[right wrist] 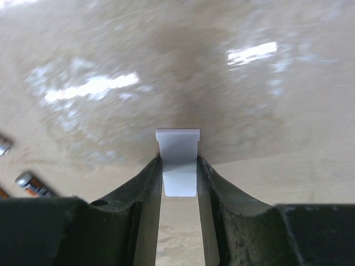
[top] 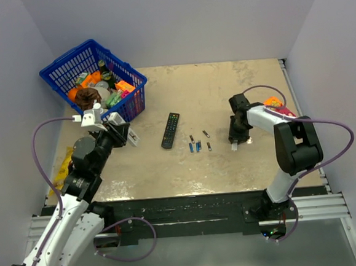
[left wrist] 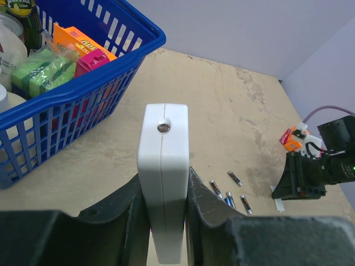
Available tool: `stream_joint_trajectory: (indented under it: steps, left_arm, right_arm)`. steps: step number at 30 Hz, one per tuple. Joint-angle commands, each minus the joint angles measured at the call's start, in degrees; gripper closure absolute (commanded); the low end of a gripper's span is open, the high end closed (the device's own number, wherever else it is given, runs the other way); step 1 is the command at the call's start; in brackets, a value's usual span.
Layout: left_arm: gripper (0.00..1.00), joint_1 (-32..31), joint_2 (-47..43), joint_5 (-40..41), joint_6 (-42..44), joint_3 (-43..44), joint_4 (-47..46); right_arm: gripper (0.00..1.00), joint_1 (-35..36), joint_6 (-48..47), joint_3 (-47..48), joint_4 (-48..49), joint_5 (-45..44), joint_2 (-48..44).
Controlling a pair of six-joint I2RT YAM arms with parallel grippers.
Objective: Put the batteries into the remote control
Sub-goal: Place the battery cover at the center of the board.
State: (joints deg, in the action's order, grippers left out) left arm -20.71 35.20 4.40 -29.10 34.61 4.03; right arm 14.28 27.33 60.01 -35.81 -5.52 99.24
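My left gripper (top: 122, 131) is shut on the white remote control (left wrist: 163, 166), held upright above the table, across the fingers; the fingers (left wrist: 202, 202) press both its flat sides. Several batteries (top: 198, 145) lie loose mid-table, two of them blue; they also show in the left wrist view (left wrist: 229, 197) and at the left edge of the right wrist view (right wrist: 33, 185). My right gripper (top: 235, 142) is down at the table right of the batteries, shut on a small white flat cover piece (right wrist: 177, 158) whose far end sticks out past the fingertips.
A longer black remote (top: 170, 130) lies left of the batteries. A blue basket (top: 67, 58) full of packets stands at the back left, close to my left gripper. An orange object (top: 274, 102) sits at the right edge, a yellow item (top: 63, 168) at the left edge.
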Motion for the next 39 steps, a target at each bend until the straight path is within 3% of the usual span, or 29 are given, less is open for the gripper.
stream_joint_trajectory:
  steps: [1,7,9,23,39]
  left_arm:
    - [1.0,-0.4,-0.8,1.7,2.0,2.4,-1.4]
    - [1.0,-0.8,-1.0,2.5,2.7,2.6,-1.6]
    - [1.0,-1.0,-1.0,2.7,3.0,2.7,-1.6]
    - [1.0,-1.8,0.0,3.0,3.0,2.7,-2.2]
    - [1.0,-1.9,0.4,3.7,3.4,3.2,-1.7]
  right_arm:
    - [0.61,-4.1,1.9,-3.5,1.8,-4.3,0.0]
    - [0.36,-4.8,1.8,-4.0,0.9,-1.2,-1.9]
    - [0.34,-4.9,1.6,-4.8,0.7,1.1,-2.8]
    - [0.34,-3.5,2.1,-9.8,3.0,13.2,-6.1]
    - [0.34,0.7,3.8,-2.7,8.6,11.5,-0.6]
